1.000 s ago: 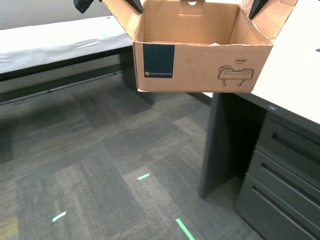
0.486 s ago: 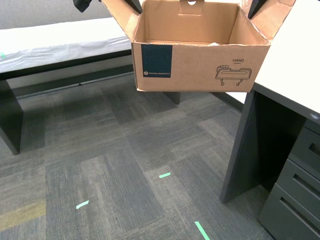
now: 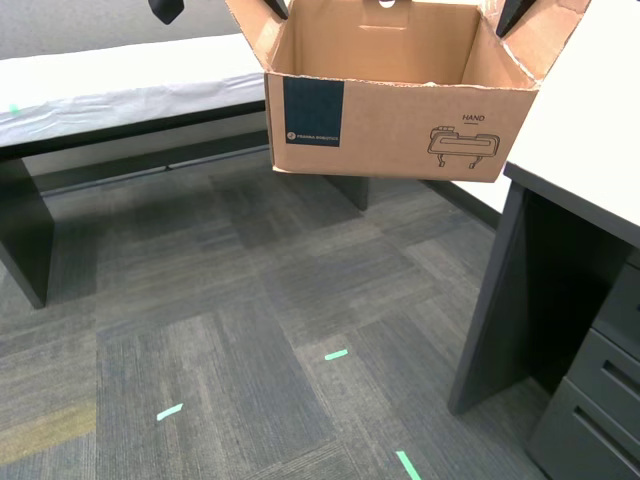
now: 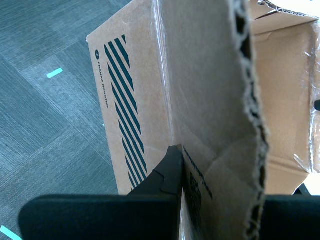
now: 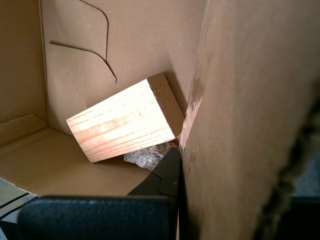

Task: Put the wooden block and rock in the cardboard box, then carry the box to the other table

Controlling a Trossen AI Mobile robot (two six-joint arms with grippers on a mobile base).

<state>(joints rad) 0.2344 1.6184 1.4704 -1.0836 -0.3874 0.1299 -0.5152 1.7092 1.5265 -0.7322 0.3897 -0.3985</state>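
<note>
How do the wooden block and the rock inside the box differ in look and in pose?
The wooden block is pale tan with straight grain lines and flat faces; the rock is grey-brown, speckled and rough. The wooden block shows much more surface, while the rock is mostly hidden, peeking out below it. The wooden block lies tilted, seemingly propped over the rock. Both are inside the cardboard box, close to one wall.

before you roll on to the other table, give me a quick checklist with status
1. Wooden block inside the cardboard box: ok.
2. Rock inside, beneath the block: ok.
3. My first hand clamped on a box wall: ok.
4. My second hand clamped on a box wall: ok.
5. Box lifted off the floor: ok.
6. Cloth-covered table free for the box: cannot tell, only partly visible.
</note>
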